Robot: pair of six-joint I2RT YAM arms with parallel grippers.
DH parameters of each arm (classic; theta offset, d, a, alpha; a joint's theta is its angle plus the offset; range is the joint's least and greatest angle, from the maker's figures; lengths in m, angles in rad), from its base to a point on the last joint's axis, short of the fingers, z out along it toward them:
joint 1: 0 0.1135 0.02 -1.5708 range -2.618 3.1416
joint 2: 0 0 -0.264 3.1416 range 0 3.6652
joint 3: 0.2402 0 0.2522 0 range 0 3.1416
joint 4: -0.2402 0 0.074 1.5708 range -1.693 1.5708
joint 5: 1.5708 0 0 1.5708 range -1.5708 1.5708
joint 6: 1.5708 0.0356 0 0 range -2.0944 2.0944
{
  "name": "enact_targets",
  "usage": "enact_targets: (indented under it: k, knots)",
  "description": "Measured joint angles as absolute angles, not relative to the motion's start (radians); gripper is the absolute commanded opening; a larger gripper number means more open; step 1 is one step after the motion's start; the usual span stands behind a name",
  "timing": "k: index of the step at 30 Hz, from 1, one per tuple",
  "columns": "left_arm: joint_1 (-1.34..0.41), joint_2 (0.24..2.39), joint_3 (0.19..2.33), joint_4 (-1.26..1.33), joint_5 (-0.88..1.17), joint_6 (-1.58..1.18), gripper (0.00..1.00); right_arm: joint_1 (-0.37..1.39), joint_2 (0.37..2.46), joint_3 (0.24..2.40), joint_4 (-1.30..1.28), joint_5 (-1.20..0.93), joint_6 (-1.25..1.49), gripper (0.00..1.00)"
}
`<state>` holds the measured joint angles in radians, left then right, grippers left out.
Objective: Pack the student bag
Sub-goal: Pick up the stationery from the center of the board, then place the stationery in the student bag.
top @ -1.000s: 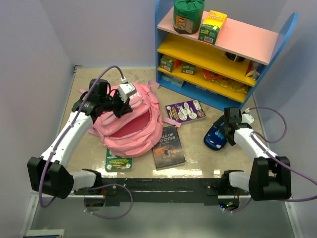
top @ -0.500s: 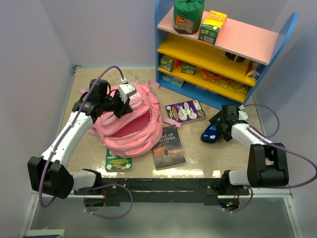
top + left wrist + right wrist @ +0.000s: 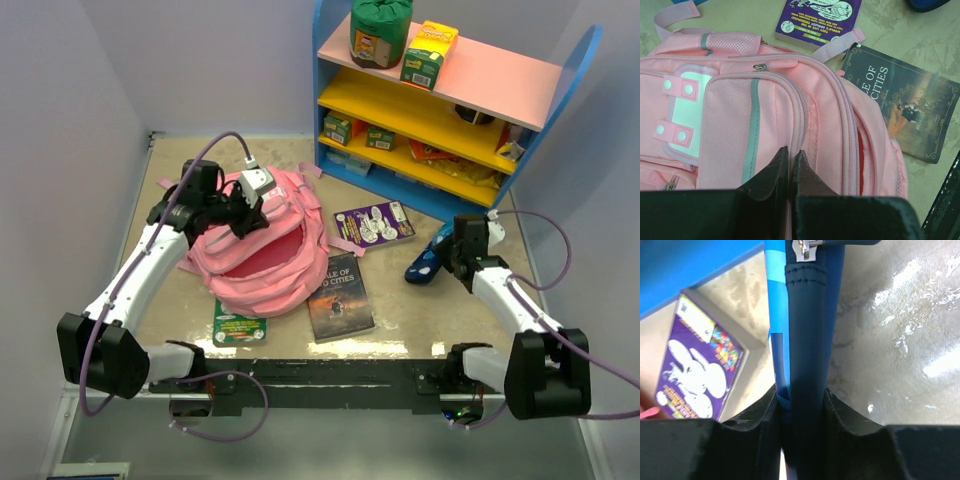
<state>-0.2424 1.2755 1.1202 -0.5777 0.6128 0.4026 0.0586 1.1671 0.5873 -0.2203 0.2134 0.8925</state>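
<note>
student bag [image 3: 268, 288] lay at nine o'clock, left tool [image 3: 790, 153] clenched on its fabric, mouth agape; right tool [image 3: 800, 396], gripping a blue pouch [image 3: 424, 264] at three o'clock, needed to lift clear over its rim.

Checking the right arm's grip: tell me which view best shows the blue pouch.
Right wrist: the blue pouch fills it, clamped between the right gripper fingers, zipper pull visible. Top external shows it small, partly under the gripper. Left wrist catches at most a blue sliver.

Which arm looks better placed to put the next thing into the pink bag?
Right. The right gripper holds the blue pouch; the left gripper is occupied, pinching the student bag by its fabric.
</note>
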Motion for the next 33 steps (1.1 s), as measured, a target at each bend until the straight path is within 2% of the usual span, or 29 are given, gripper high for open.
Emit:
enact_targets:
  k: [6, 9, 10, 15, 20, 25, 33]
  knots:
    - [-0.242, 1.277, 1.134, -0.586, 0.613, 0.398, 0.00, 0.147, 1.022, 0.585, -0.279, 0.214, 0.893, 0.23]
    - [-0.238, 1.277, 1.155, -0.593, 0.608, 0.385, 0.00, 0.287, 0.971, 0.601, -0.291, 0.196, 0.903, 0.11]
    - [-0.236, 1.277, 1.162, -0.593, 0.606, 0.383, 0.00, 0.321, 0.965, 0.607, -0.286, 0.178, 0.907, 0.10]
    - [-0.235, 1.277, 1.187, -0.593, 0.598, 0.373, 0.00, 0.461, 1.032, 0.673, -0.205, 0.041, 0.934, 0.19]
    - [-0.235, 1.275, 1.187, -0.593, 0.601, 0.357, 0.00, 0.585, 1.163, 0.742, -0.042, -0.067, 0.950, 0.19]
    - [-0.234, 1.266, 1.169, -0.587, 0.606, 0.357, 0.00, 0.685, 1.297, 0.813, 0.133, -0.176, 0.968, 0.24]
    - [-0.216, 1.232, 1.135, -0.570, 0.596, 0.349, 0.00, 0.736, 1.479, 0.800, 0.318, -0.281, 1.067, 0.23]
